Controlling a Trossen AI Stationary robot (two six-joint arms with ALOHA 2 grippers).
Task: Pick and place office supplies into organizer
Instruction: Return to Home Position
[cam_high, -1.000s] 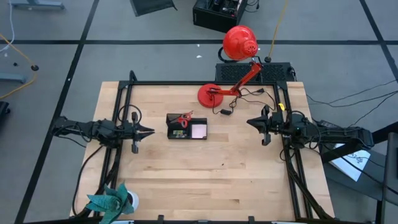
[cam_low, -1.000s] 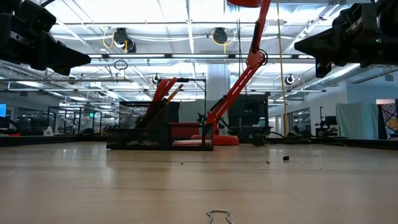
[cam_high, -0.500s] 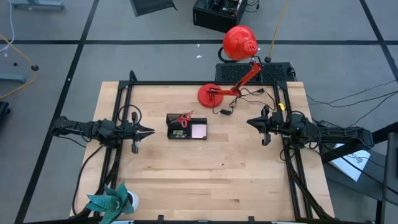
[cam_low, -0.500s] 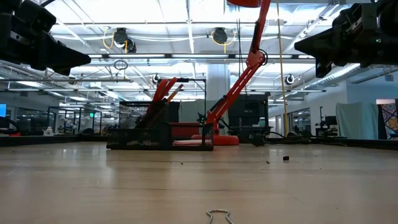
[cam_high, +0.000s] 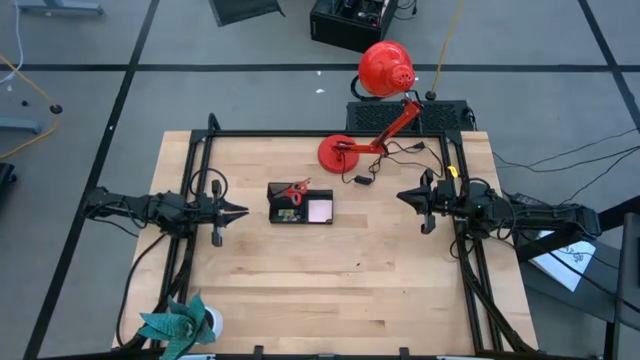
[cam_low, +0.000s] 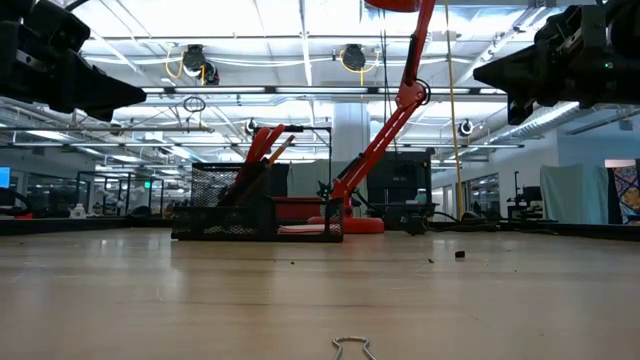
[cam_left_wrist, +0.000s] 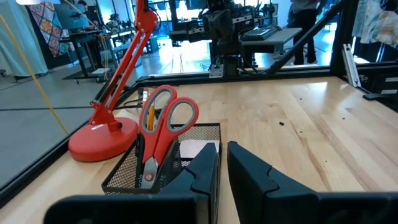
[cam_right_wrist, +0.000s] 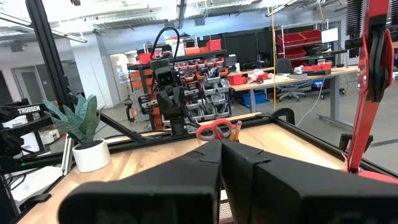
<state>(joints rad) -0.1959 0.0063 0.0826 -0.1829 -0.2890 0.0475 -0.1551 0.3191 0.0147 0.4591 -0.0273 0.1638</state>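
The black mesh organizer (cam_high: 300, 204) stands on the table's middle, between both arms. Red-handled scissors (cam_left_wrist: 163, 121) and an orange pencil (cam_left_wrist: 150, 118) stick up out of it, and a pale notepad (cam_high: 320, 210) lies in its right compartment. My left gripper (cam_high: 243, 212) hovers level just left of the organizer; in the left wrist view its fingers (cam_left_wrist: 222, 149) stand a narrow slit apart with nothing between them. My right gripper (cam_high: 400, 196) hovers to the organizer's right, well off it, shut and empty (cam_right_wrist: 221, 144).
A red desk lamp stands with its round base (cam_high: 337, 153) at the far edge, and its cable and plug (cam_high: 362, 180) lie beside it. A leafy plant in a white pot (cam_high: 180, 322) sits at the near left corner. A wire clip (cam_low: 350, 346) lies near the front edge.
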